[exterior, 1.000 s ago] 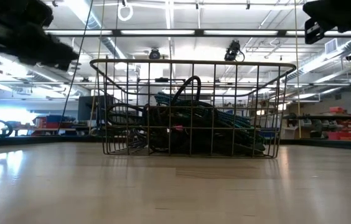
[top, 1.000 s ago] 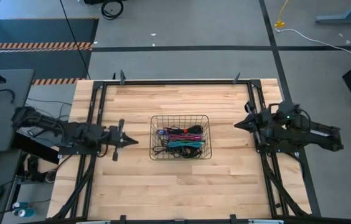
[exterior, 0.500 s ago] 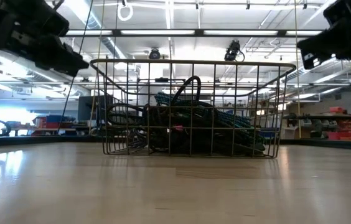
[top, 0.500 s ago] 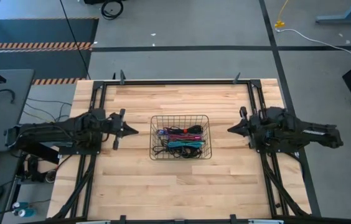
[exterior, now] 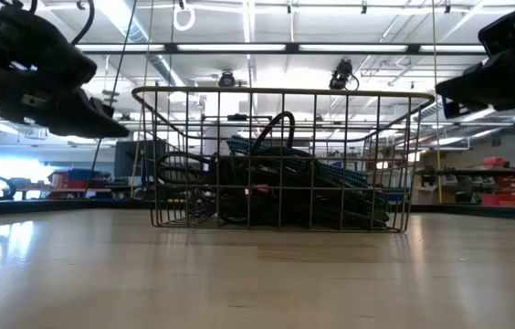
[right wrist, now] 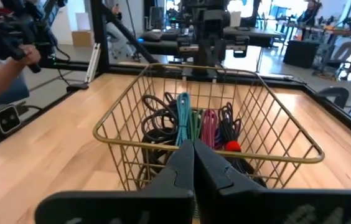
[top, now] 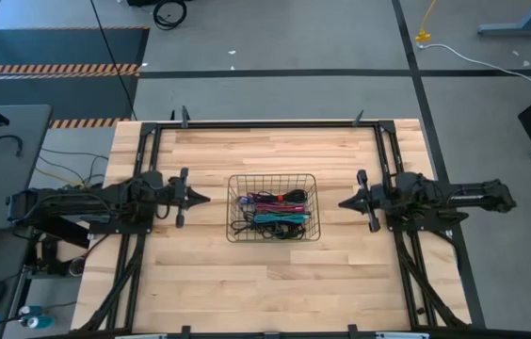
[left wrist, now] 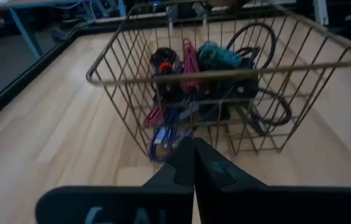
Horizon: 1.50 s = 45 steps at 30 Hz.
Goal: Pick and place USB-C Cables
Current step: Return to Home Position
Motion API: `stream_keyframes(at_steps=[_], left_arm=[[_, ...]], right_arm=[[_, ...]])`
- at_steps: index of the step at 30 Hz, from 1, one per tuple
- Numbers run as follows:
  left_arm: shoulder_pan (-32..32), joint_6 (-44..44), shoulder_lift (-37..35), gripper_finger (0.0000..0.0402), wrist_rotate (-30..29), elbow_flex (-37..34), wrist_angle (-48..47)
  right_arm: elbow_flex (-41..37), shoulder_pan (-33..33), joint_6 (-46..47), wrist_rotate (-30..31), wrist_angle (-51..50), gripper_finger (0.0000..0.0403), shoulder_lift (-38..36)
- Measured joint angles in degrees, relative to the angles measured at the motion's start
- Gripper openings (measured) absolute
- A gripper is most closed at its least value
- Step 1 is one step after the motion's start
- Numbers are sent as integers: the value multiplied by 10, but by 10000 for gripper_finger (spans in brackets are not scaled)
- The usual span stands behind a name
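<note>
**Cables all binned, both arms standing off**

The cables (top: 270,212) lie in one tangled heap inside the basket (top: 273,176). Most are black loops, with teal, green, pink and purple strands among them, and one black loop arches up towards the rim. None shows on the bare wood around the basket, so I judge the sorting itself finished. The basket sits upright near the middle of the surface (top: 265,282), square to its edges. That puts it within equal reach of both arms.

The left tool (top: 193,199) hangs off the basket's left side, apart from it, pointing at the wire wall. Its wrist view shows the two fingers (left wrist: 185,165) pressed together with nothing between them. The right tool (top: 345,202) mirrors it on the other side, likewise apart from the basket, clenched and empty. In the low view both ride above the wood, about level with the basket's rim, touching nothing.

Judgement: clenched, empty, facing inward at matching height, the tools look parked rather than ready for an approach, since nothing is left to grip. The remaining risk is small: a tool tip could snag the wire wall if it swings close.

A person's forearm (right wrist: 1,78) shows in the room beyond the surface.
</note>
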Motion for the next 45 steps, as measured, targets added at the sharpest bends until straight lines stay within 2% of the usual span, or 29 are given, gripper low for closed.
stream_keyframes(at_steps=[9, 14, 17, 23, 27, 31, 37, 41, 45], left_arm=[[0, -31, 3, 0, -7, -26, 0], [0, -61, 3, 18, -59, -26, 0], [0, -62, 3, 31, -65, -26, 1], [0, -60, 3, 37, -65, -26, 1], [0, -103, 3, 32, -85, -26, 28], [1, -100, 3, 29, -85, -26, 36], [0, -72, -5, 31, 24, -26, 50], [0, -17, -35, 27, 33, -26, 88], [1, -17, -72, 23, 35, -26, 45]], right_arm=[[0, 17, 0, 22, 10, 0, 0], [0, 17, 35, 129, 50, 1, 0], [0, 16, 59, 156, 66, 11, 0], [0, 16, 96, 144, 88, 34, 0], [0, 17, 100, 127, 86, 37, 0], [0, 17, 73, 82, 85, 36, 0], [0, 17, 52, 32, 81, 36, 0], [0, 17, 54, 25, 82, 36, 0], [0, 17, 55, 25, 83, 38, 0]])
